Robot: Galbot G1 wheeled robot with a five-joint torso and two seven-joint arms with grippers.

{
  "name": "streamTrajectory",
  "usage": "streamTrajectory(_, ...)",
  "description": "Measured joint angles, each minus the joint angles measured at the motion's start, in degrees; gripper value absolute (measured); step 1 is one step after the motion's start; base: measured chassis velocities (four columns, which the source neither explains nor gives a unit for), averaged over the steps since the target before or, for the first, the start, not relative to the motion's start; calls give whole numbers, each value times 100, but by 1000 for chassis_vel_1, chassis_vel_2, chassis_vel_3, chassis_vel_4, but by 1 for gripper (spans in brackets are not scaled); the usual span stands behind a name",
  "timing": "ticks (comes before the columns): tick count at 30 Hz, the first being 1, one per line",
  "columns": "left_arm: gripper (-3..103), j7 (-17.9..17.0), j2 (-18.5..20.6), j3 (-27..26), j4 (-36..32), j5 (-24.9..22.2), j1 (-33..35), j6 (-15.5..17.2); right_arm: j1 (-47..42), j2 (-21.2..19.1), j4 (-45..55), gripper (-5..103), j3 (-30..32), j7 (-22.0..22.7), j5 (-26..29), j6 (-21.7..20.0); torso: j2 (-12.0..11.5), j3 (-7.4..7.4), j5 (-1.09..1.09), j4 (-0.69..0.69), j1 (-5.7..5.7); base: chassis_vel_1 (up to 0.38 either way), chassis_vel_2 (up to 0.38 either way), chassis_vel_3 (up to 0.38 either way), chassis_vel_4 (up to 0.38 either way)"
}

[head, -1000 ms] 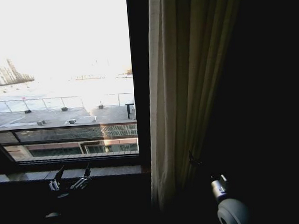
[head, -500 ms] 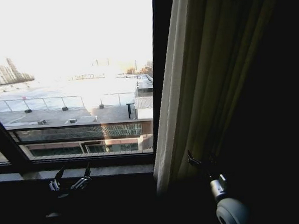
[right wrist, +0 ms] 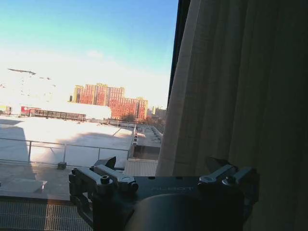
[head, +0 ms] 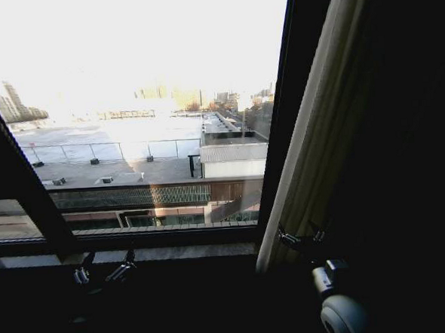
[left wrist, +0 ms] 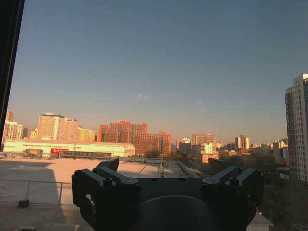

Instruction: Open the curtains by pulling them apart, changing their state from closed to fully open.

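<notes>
Black metal fills the foreground of both my wrist feeds: each gripper's fingers stand spread wide apart with nothing between them. On the head feed my left gripper [head: 104, 266] sits low at the left, just under the window sill [head: 160, 253], its two fingers splayed and pointing up toward the glass, clear of any fabric. Its own camera shows the left gripper [left wrist: 166, 171] released, with bare glass and skyline beyond the fingertips.

My right gripper [head: 301, 237] is at the lower right of the head feed, above its pale round wrist housing [head: 343, 316], with the fingers parted at the bottom edge of the curtain [head: 322, 130]. From the head feed it looks to be right against the lower pleats, but the corner is too dark for me to tell whether it actually touches the cloth. From the right wrist camera, the right gripper [right wrist: 163, 168] is unclenched and holds nothing; the curtain [right wrist: 240, 86] hangs just beyond it, and one fingertip overlaps the fabric while the other stands in front of the open glass.

Farther off, the cream pleated panel is gathered to the right side of the window, slanting along the dark window frame [head: 280, 125]. Beyond the glass lie a sunlit rooftop [head: 116, 154] and distant red-brick buildings [right wrist: 110, 101].
</notes>
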Motion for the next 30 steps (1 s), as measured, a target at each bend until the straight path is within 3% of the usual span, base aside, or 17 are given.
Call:
streamTrajectory(5, 100, 5, 11, 5, -13, -2, 6, 2, 2, 2, -1, 100, 1, -39, 0, 7, -1, 2, 12, -2, 0, 0, 0, 0, 0)
streamTrajectory(15, 100, 7, 22, 5, 8, -6, 2, 2, 3, 16, -11, 100, -19, -58, -6, 21, 0, 1, 1, 0, -2, -28, 14, 35, -10)
streamTrajectory(30, 100, 7, -5, 5, 18, -6, 9, -8, 210, -26, -311, 100, 75, 112, 150, -2, -2, 2, 5, -1, 2, -69, 68, 66, -61)
